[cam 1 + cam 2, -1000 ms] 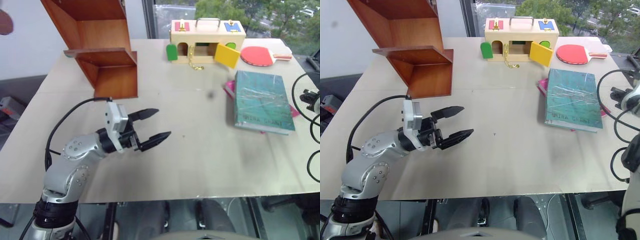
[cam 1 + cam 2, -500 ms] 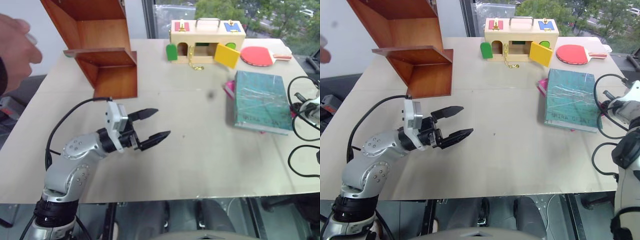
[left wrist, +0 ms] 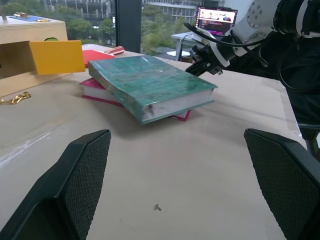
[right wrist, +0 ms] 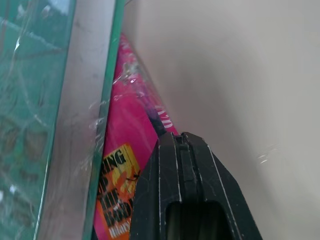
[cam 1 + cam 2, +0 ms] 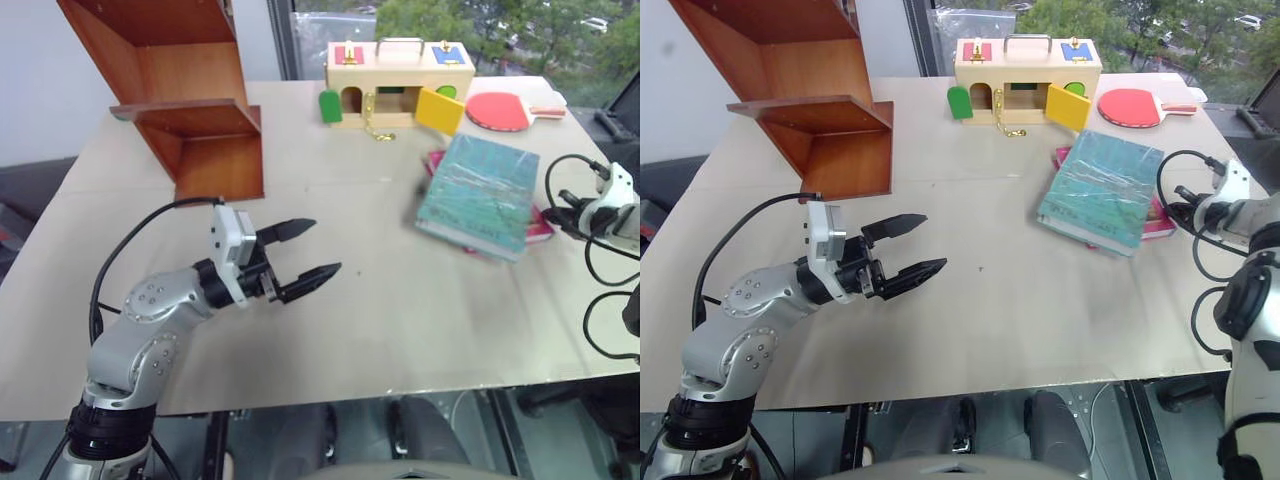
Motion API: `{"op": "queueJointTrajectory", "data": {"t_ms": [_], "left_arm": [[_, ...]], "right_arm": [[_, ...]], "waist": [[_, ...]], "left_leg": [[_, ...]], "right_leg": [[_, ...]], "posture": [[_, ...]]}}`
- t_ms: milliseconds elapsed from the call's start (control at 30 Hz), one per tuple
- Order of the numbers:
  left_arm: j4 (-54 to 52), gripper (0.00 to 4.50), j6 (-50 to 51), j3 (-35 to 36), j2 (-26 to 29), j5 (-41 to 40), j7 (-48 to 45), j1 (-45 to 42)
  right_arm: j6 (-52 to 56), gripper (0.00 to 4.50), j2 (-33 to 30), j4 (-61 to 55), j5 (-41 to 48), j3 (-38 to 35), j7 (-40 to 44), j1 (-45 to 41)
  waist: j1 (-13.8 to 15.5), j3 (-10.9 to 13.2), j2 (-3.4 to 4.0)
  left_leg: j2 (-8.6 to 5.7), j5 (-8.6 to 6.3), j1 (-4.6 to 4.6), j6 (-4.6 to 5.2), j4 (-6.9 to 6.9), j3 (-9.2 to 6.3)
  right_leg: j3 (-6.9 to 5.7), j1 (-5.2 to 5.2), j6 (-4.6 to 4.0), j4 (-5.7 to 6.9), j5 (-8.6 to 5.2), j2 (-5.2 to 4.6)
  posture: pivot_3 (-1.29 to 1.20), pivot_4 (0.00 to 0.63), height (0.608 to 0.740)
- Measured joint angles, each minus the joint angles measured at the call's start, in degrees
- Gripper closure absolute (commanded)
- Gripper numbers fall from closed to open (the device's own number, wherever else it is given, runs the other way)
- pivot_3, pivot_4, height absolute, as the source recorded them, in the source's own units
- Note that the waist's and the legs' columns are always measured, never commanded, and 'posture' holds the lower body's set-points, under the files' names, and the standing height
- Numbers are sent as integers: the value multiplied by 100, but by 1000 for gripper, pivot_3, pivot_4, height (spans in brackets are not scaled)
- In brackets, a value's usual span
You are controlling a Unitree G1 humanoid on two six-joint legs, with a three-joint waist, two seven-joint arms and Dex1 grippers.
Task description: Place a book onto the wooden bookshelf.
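Note:
The teal book point(image 5: 478, 192) lies skewed on the table's right side, on top of a thinner pink book point(image 5: 541, 229). My right gripper point(image 5: 562, 205) is shut, and its tip point(image 4: 182, 142) sits at the pink book's edge, right beside the teal book's pale page edges point(image 4: 82, 125). The wooden bookshelf point(image 5: 190, 100) stands at the table's far left. My left gripper point(image 5: 325, 246) hovers open over the table's left-middle and holds nothing. It points level toward the book point(image 3: 150, 82), well short of it.
A pale wooden box point(image 5: 400, 70) with coloured doors stands at the back. A red paddle point(image 5: 500, 110) lies to its right. Cables point(image 5: 600, 290) loop off my right arm at the table's right edge. Bare tabletop point(image 5: 400, 290) lies between my left gripper and the books.
My right gripper has come in from the right against the books. The teal book has slid left and turned askew. A person's hand seen at far left half a second ago is gone.

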Motion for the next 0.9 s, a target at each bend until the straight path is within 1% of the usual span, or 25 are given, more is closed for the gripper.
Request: {"op": "queueJointTrajectory", "data": {"t_ms": [100, 267, 333, 400, 467, 567, 733, 900], "left_arm": [[0, 0, 0, 0, -4, 0, -4, 2], [6, 0, -1, -7, -27, 2, -33, -34], [8, 0, -2, -10, -29, 2, -46, -71], [10, 0, -2, -12, -30, 3, -57, -78], [13, 0, -2, -11, -29, 3, -75, -77], [12, 0, -3, 5, 16, 1, -127, -35], [14, 0, -14, 233, 246, 8, -269, 352], [24, 0, -55, 399, 311, 20, -299, 404]], "right_arm": [[-236, 4476, 76, 50, 95, -200, -445, 3], [-1050, 4476, 346, 291, 277, -611, -1435, 14], [-1318, 4476, 488, 352, 310, -689, -1627, 14], [-1424, 4476, 570, 363, 306, -678, -1621, 10], [-1401, 4476, 608, 361, 266, -600, -1447, 2], [-1134, 4476, 731, 331, 80, -188, -716, -84], [-732, 4476, 852, 153, -210, 440, 533, -116], [-521, 4476, 868, -12, -322, 732, 980, -108]], "waist": [[5, 0, 0], [39, 3, 3], [41, 4, 4], [37, 4, 5], [33, 4, 5], [-11, 4, 5], [1, 4, 5], [14, 4, 5]], "left_leg": [[-1, 0, 0, 0, 0, 2], [-3, 0, -10, -1, -2, 2], [-4, 0, -12, 0, -3, 3], [-4, 0, -12, 0, -5, 4], [-4, 0, -11, 0, -5, 4], [-2, 0, -2, 0, -7, 9], [3, 0, 3, 0, -13, 7], [-2, -1, 0, 0, -13, 7]], "right_leg": [[2, 0, 0, 1, 0, -2], [0, -5, 0, -3, 0, -4], [1, -6, 0, -5, 0, -4], [1, -6, 0, -6, 0, -5], [1, -6, 0, -6, 0, -5], [9, -6, 0, -2, 0, -2], [7, -7, 0, -1, 0, 0], [5, -7, 0, -3, 0, -14]], "posture": [[0, 150, 740], [0, 150, 740], [0, 150, 740], [0, 150, 740], [0, 150, 740], [0, 150, 740], [0, 150, 740], [0, 150, 740]]}}
